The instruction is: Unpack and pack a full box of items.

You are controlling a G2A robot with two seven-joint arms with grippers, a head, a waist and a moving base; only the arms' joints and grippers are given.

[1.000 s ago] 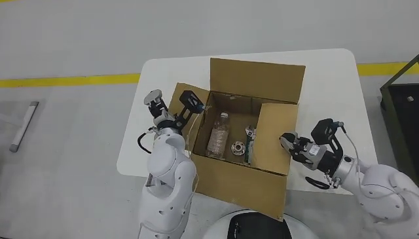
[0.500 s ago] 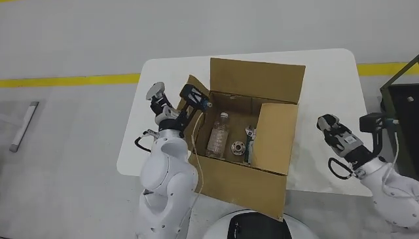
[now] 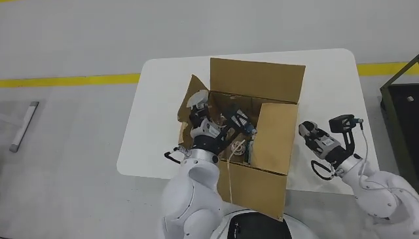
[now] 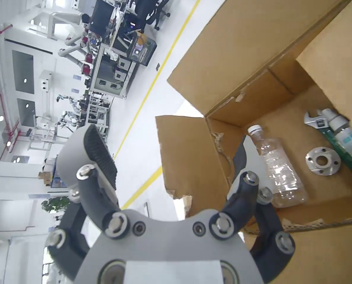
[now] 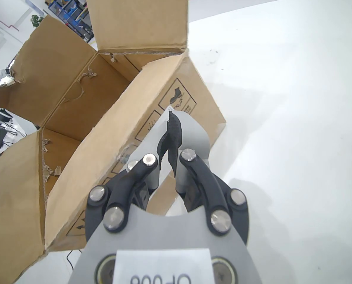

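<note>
Cardboard box point(image 3: 258, 78) point(image 4: 252, 30) point(image 5: 134, 7): standing mid-table point(image 3: 163, 95) point(image 5: 282, 90), flaps open, its front reaching the table edge on the robot's side.

Contents on the box floor:
- clear plastic bottle point(image 4: 277, 166), lying flat near the left wall
- metal flange point(image 4: 322, 161) point(image 3: 239, 148), just beside the bottle
- wrench point(image 4: 316, 121) and green-and-white tube point(image 4: 345, 140), side by side toward the right wall, partly under the right flap

Left gripper point(image 3: 216, 110) point(image 4: 165, 140): hanging over the left side of the box opening, fingers spread wide, nothing between them.

Right gripper point(image 3: 309, 133) point(image 5: 171, 119): above bare table just outside the box's right wall, pads pressed together, holding nothing. It is not touching the box.
</note>
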